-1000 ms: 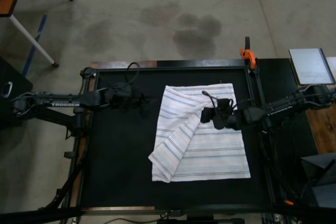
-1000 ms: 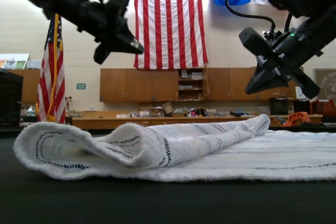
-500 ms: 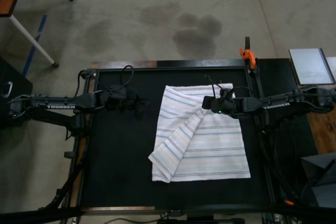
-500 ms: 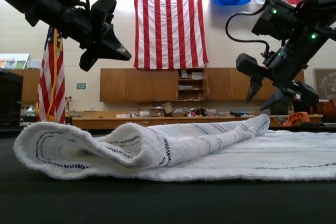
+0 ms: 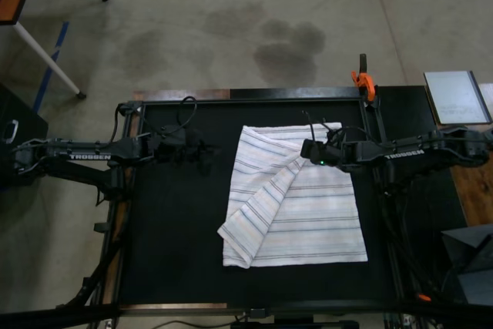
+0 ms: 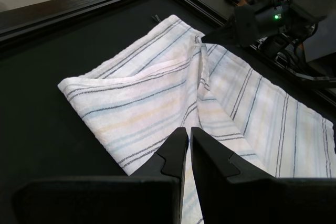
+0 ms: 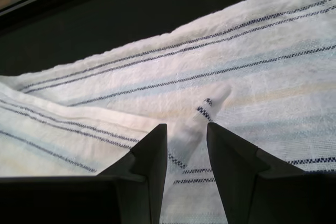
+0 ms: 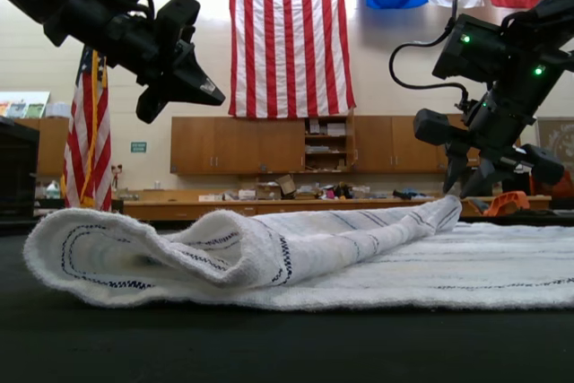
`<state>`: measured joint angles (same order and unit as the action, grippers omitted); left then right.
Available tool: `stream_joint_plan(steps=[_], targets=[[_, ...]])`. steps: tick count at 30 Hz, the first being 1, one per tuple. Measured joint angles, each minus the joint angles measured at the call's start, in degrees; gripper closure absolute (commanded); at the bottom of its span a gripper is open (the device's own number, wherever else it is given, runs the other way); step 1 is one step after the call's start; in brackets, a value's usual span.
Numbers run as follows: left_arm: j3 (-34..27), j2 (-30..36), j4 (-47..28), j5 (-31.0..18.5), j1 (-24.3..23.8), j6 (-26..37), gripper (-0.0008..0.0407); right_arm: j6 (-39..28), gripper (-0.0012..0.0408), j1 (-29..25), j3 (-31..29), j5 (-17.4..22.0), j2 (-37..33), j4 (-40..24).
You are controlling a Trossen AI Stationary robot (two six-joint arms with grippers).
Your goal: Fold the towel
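Reaching in low from the top view's right, the right arm stretches almost flat across the black bench, its gripper hovering at the far part of the towel, where the tip of a folded-over flap lies. Its fingers stand a little apart, straddling that narrow raised tip of cloth without closing on it. The left arm extends from the top view's left, and its gripper hangs above bare bench just beside the towel's edge; its fingers are nearly together with only a thin gap, holding nothing. In the exterior view this gripper sits well above the cloth, angled downward, while the right gripper is just over the flap's raised end. The towel lies in the middle of the bench, mostly flat, with one corner flap turned diagonally over the main sheet, forming a soft rolled fold at the near edge. It is white, nubbly terry cloth with thin dark, grey and pale blue stripes running across it.
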<state>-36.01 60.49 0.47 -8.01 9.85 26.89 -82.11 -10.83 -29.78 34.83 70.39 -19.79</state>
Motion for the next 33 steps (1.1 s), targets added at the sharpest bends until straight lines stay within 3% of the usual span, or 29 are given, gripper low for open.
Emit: stream_joint_plan(steps=[19,22,25,27,33], targets=[[0.0,0.0,1.8,0.0,0.0,0.0,0.0388,0.3,0.0295,-4.2,0.0,-2.3,3.6,2.3],[0.0,0.0,1.8,0.0,0.0,0.0,0.0388,1.0,0.0323,-4.6,0.0,-2.4,4.1,3.3],[0.0,0.1,1.8,0.0,0.0,0.0,0.0388,1.9,0.0408,-4.7,0.0,-2.6,4.3,3.6],[0.0,0.1,1.8,0.0,0.0,0.0,0.0388,4.0,0.0388,-4.7,0.0,-2.5,4.3,3.6],[0.0,0.1,1.7,0.0,0.0,0.0,0.0388,7.7,0.0400,-5.4,0.0,0.2,2.8,3.1]])
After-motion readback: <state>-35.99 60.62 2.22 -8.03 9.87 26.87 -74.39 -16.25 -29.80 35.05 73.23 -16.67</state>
